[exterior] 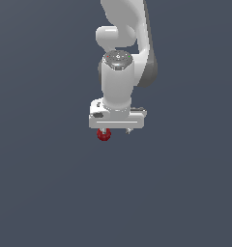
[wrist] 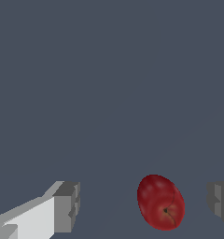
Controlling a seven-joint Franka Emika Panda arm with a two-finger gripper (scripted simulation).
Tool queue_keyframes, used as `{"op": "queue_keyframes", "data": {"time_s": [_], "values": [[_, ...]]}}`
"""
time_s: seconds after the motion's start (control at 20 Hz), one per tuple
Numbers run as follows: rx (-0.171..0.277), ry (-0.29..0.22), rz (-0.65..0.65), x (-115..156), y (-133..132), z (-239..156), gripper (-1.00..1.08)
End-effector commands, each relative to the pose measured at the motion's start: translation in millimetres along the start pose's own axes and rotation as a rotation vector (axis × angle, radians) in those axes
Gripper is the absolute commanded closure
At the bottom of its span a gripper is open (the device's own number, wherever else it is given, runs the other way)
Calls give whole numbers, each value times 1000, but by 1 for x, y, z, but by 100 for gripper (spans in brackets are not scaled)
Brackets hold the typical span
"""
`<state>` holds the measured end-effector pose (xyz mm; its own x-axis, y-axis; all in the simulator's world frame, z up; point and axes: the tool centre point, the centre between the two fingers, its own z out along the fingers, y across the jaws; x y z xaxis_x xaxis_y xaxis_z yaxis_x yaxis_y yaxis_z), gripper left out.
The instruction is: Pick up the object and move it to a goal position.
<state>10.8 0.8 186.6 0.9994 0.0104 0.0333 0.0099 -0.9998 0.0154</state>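
Claw [wrist: 144,203] downward, spread around object [wrist: 161,202].

The white Panda arm [exterior: 119,77] hangs straight down. Its gripper [exterior: 117,130] points downward, fingers [wrist: 67,205] spread wide apart, gripping nothing.

Text on arm: none could be read.
Text on gripper: none was legible.
Labels on object: none showed.
Numbers or signs in the scene: none appeared.

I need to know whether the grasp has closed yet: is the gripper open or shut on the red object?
Open. In the wrist view the gripper has its fingers apart, with visible gaps on both sides of the red object.
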Motion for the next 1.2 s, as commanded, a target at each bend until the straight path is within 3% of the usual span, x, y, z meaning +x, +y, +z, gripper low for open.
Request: {"op": "queue_keyframes", "data": {"time_s": [0.0, 0.7, 1.15], "values": [[0, 0, 0, 0, 0, 0, -92], [22, 18, -3, 0, -2, -6, -92], [20, 2, 13, -25, 20, 26, -92]]}}
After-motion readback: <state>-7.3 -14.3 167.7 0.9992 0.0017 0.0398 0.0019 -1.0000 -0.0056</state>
